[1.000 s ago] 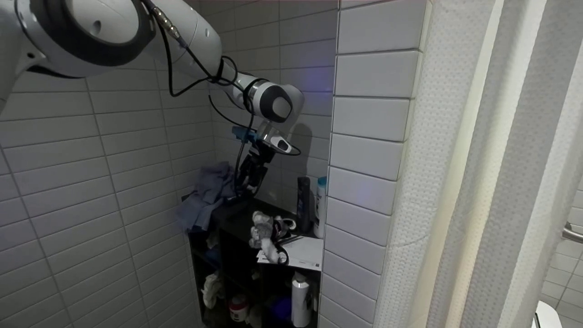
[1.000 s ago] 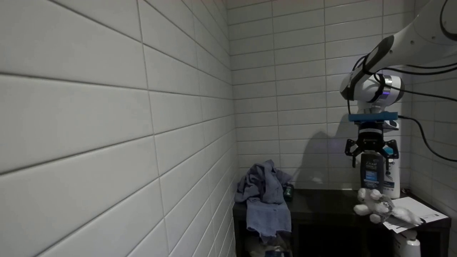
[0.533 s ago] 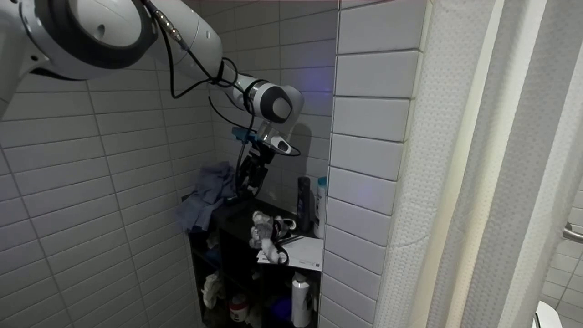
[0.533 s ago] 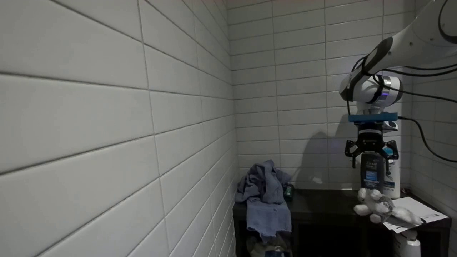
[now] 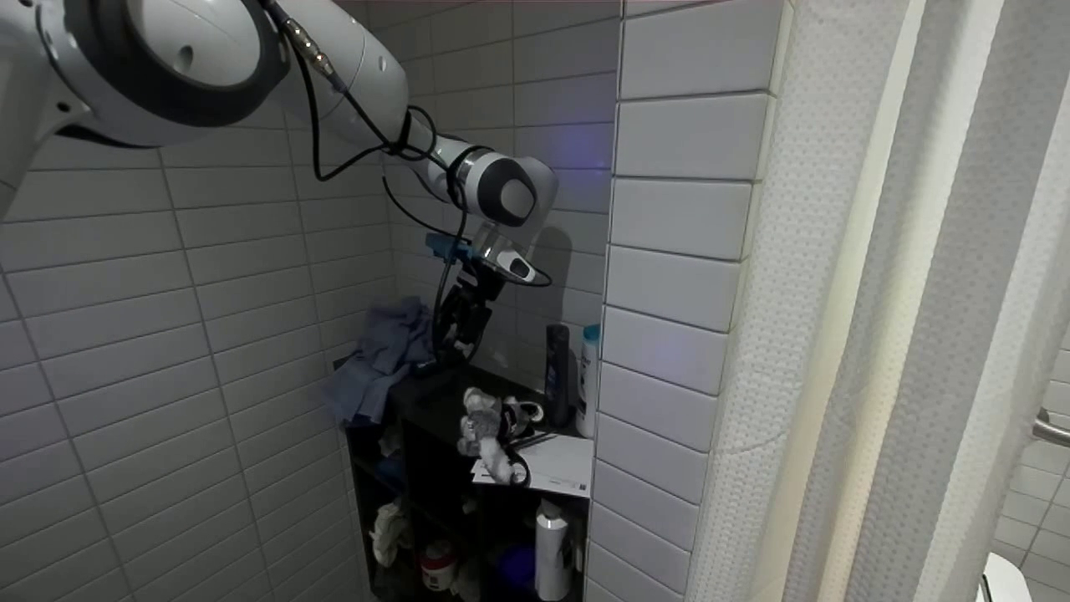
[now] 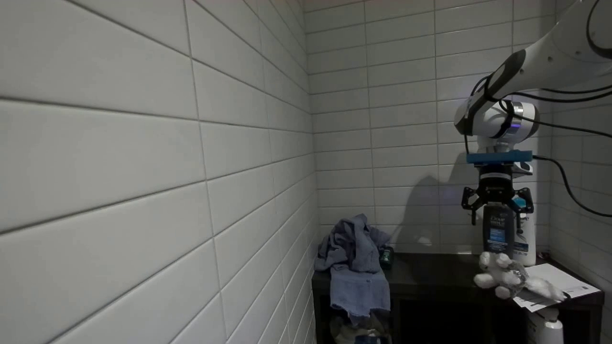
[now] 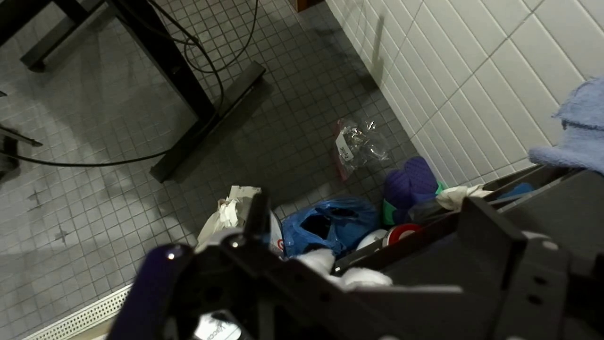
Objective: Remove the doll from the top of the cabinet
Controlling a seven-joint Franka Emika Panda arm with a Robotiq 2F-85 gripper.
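Right, we're on the approach, I'd say: the black metal claw [image 6: 496,226] hangs wide and empty, higher than the small white plush doll [image 6: 512,278], which lies on the black open-shelved cabinet [image 6: 432,272], our bench, overlapping a white paper sheet [image 6: 570,282]. Next calls for lowering around that soft body, clear of the dark upright bottle [image 6: 498,239], then gripping and lifting.

1. The plush doll [image 6: 503,276] is looking fuzzy
2. The cabinet [image 6: 430,268] is looking smooth, matt
3. The towel [image 6: 355,255] is showing rough cloth
4. The blue bag [image 7: 350,230] is showing glossy plastic
5. Wall tiles [image 6: 403,112] are looking smooth
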